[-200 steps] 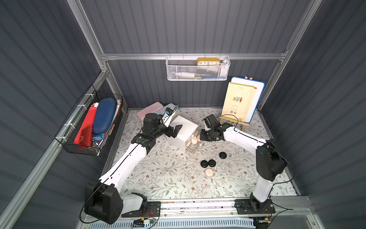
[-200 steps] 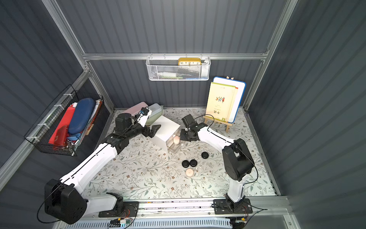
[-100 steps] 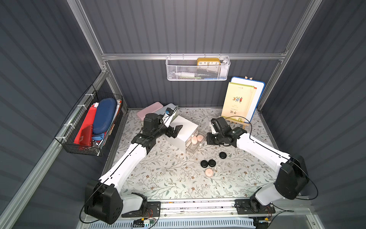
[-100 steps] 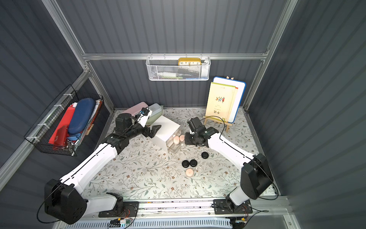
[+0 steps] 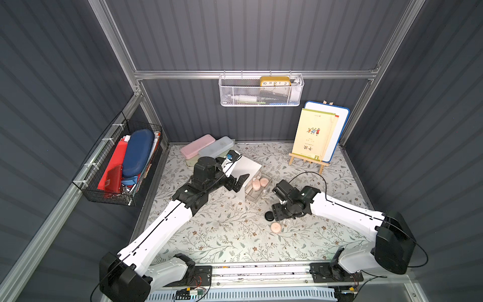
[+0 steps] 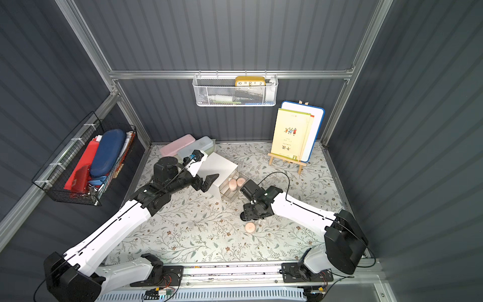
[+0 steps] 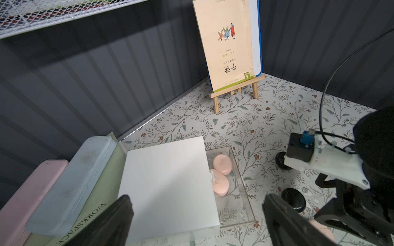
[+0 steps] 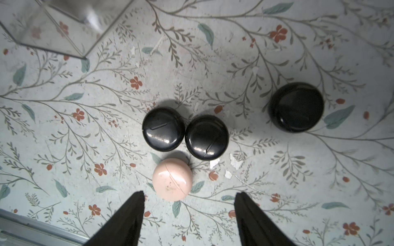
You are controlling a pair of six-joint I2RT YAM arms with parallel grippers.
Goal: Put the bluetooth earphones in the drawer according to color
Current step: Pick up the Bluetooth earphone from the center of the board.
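The drawer cabinet [image 5: 247, 167] is a white cube; its lowest clear drawer [image 7: 241, 183] is pulled out. Two pink earphones [image 7: 222, 164] [image 7: 219, 184] lie in it. My left gripper [image 7: 196, 204] is open and hovers above the cabinet. Above the floral table my right gripper [image 8: 189, 198] points down, open and empty. Just ahead of its fingertips lies a pink earphone [image 8: 172, 179], seen in both top views [image 5: 276, 228] [image 6: 250, 227]. Two black earphones [image 8: 163, 128] [image 8: 206, 137] touch each other beyond it, and a third black one [image 8: 296, 107] sits apart.
A pink pencil case [image 5: 197, 145] and a blue one [image 5: 216, 147] lie on a pale green box [image 7: 100, 191] behind the cabinet. A book on a wooden easel [image 5: 312, 136] stands at the back right. A wire basket [image 5: 122, 167] hangs on the left wall.
My right arm has pulled back from the drawer to above the earphones on the table, and its jaws have opened. A second pink earphone now lies in the drawer. The left arm has moved a little.
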